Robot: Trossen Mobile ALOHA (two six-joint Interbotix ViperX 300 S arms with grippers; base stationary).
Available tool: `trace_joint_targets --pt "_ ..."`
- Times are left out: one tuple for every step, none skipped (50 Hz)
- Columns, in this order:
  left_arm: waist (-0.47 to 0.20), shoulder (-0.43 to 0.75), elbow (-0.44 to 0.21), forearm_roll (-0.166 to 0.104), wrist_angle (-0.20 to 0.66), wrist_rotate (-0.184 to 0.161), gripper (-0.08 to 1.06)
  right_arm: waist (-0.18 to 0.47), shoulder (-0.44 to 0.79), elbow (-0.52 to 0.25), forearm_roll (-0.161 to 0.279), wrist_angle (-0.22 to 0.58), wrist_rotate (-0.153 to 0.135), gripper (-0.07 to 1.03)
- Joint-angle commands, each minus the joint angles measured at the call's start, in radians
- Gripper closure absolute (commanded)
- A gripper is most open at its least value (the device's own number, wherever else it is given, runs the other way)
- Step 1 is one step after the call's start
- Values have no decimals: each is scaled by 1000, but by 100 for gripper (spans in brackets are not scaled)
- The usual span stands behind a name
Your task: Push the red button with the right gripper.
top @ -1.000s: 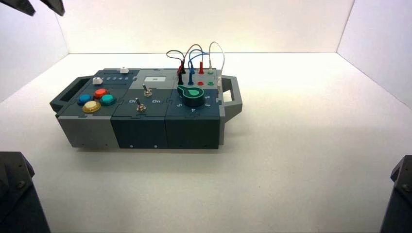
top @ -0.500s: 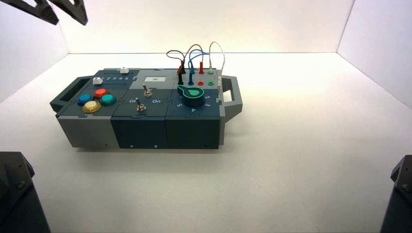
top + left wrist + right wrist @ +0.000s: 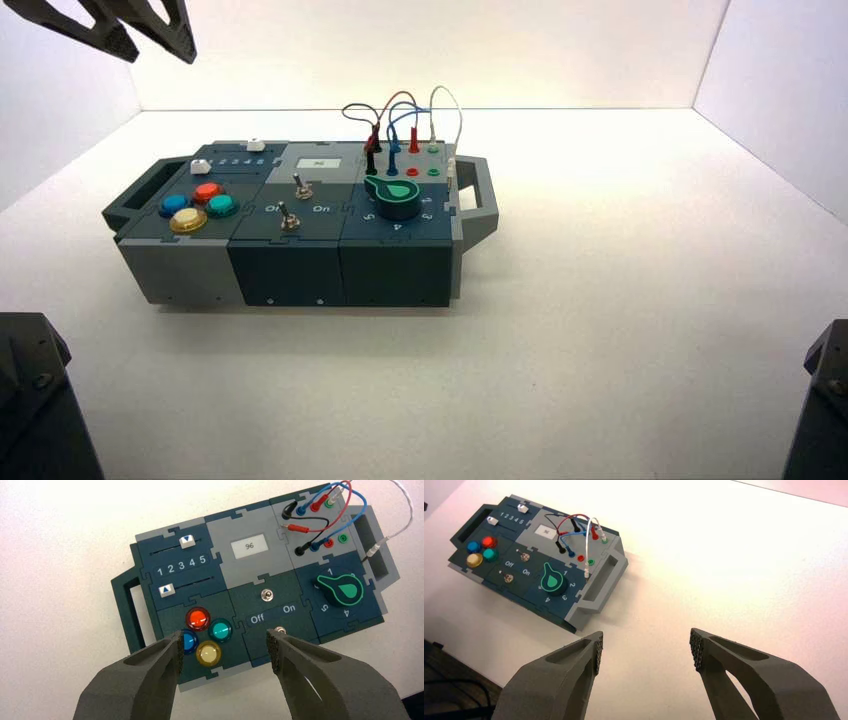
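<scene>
The red button [image 3: 207,191] sits at the left end of the dark box [image 3: 290,270], at the back of a cluster of four domed buttons. It also shows in the left wrist view [image 3: 198,618] and in the right wrist view [image 3: 488,541]. My right gripper [image 3: 646,650] is open and empty over bare table, well off to the box's right and nearer the robot. It does not show in the high view. My left gripper [image 3: 150,45] hangs open and empty high above the far left, looking down on the buttons [image 3: 225,650].
Blue [image 3: 189,642], yellow [image 3: 208,653] and teal [image 3: 220,630] buttons crowd the red one. Two toggle switches [image 3: 290,218] stand mid-box, then a green-marked knob [image 3: 395,197] and plugged wires [image 3: 400,125] at the right end. White walls ring the table.
The left gripper has moved right and down into the high view's top-left corner. The box has not moved, but the right arm has.
</scene>
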Motion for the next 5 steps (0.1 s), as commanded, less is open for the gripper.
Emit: trace_joint_targets --pt "-8 -6 -14 0 -9 2 13 -5 6 -14 3 -11 9 7" --pt "-6 -6 -14 -2 -9 2 13 -5 6 -14 2 -12 9 7" --pt "-6 -8 -14 -2 -9 2 13 -5 6 -14 2 -12 9 7" --pt "-6 -8 -14 -2 -9 2 13 -5 6 -14 0 -12 9 7" --pt "-6 -9 -14 -2 -9 2 13 -5 6 -14 0 -12 9 7"
